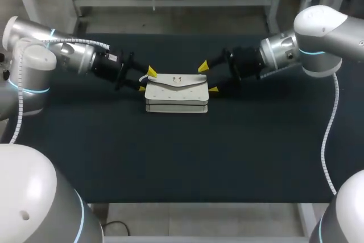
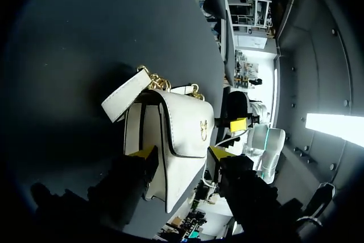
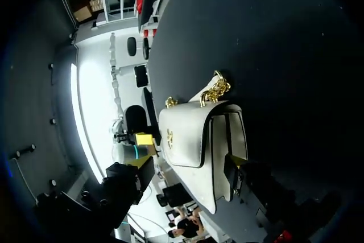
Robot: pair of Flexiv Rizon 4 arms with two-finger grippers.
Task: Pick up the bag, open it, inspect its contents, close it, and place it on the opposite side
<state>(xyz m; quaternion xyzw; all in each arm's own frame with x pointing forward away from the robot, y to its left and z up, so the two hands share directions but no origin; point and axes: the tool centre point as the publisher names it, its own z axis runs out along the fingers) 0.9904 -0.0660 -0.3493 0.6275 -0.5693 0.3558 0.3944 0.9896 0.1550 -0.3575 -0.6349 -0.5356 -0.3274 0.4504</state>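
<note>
White bag (image 1: 176, 92) lying mid-desk, an end effector at each end.

From above, the bag is a flat, rectangular pouch on the dark matte desk (image 1: 170, 157), its flap down and its contents hidden. The left end effector (image 1: 146, 79) and right end effector (image 1: 208, 78) are both spread wide and straddle its short ends without clamping it. Only the wrist views show the detail: a smooth, leather-like surface, a dark-edged curved flap, a small gold clasp (image 2: 203, 126), a gold chain (image 3: 215, 90) and a white strap tab (image 2: 126, 95) at the far end.
</note>
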